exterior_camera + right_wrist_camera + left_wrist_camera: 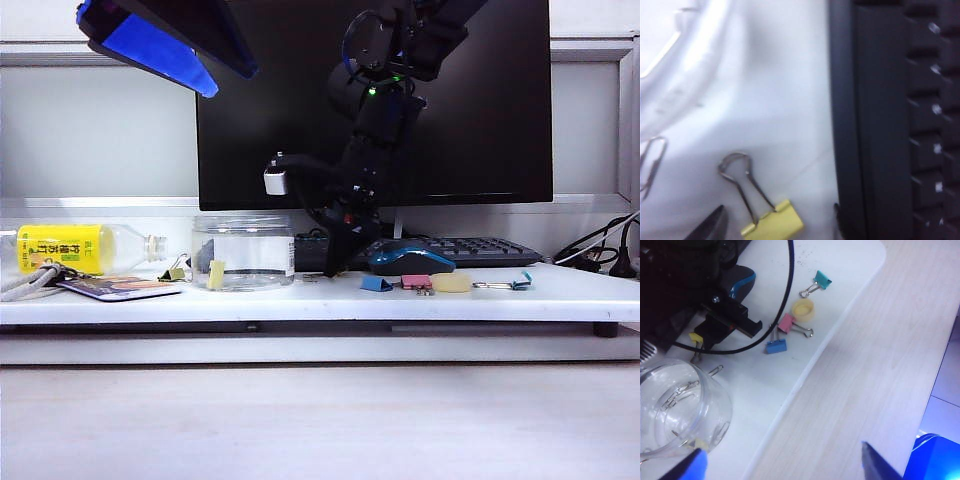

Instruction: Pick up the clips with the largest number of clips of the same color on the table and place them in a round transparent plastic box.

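A pale-yellow clip (pixel 774 223) with silver wire handles lies flat on the white table between the box and the keyboard. My right gripper (pixel 774 221) is open and low over it, one dark fingertip on each side, neither touching it. In the exterior view the right gripper (pixel 334 266) reaches down just right of the round transparent plastic box (pixel 243 250). Another yellow clip (pixel 216 274) lies inside the box (pixel 680 410). A small yellowish clip (pixel 176 272) sits left of the box. My left gripper (pixel 782 466) hangs open and empty, high at the left (pixel 150 40).
A blue clip (pixel 377 284), a pink clip (pixel 416 283), a yellow cap (pixel 451 283) and a teal clip (pixel 520 283) lie along the front edge. Behind them are the mouse (pixel 410 258) and keyboard (pixel 470 247). A yellow-labelled bottle (pixel 75 247) lies at the far left.
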Robot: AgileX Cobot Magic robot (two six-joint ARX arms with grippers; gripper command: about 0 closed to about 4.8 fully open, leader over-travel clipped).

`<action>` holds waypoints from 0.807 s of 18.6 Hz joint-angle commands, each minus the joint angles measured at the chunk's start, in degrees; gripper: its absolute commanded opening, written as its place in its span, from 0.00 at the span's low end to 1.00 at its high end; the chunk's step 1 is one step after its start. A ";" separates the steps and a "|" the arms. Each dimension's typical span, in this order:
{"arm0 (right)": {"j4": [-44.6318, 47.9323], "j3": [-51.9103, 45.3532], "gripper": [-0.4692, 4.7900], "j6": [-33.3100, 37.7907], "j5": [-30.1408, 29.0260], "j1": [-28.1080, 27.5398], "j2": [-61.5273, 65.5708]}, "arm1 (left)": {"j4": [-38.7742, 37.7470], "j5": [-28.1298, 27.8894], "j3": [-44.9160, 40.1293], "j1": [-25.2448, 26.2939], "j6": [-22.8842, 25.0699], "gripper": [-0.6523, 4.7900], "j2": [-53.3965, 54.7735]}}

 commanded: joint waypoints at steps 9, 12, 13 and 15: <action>-7.82 -0.50 0.58 9.44 -3.78 -0.83 1.29 | -0.11 0.26 0.13 -0.07 -0.87 0.86 -0.02; -8.02 -0.50 0.48 11.65 -4.17 -0.83 1.79 | -0.15 0.26 0.13 -0.07 -1.49 0.86 -0.02; -7.82 -0.50 0.47 11.89 -4.17 -0.83 1.88 | -0.26 0.26 0.13 -0.07 -1.51 0.86 -0.02; -5.90 -0.50 0.39 14.67 -4.17 -0.83 1.97 | -0.63 0.26 0.13 -0.07 -1.53 0.86 -0.04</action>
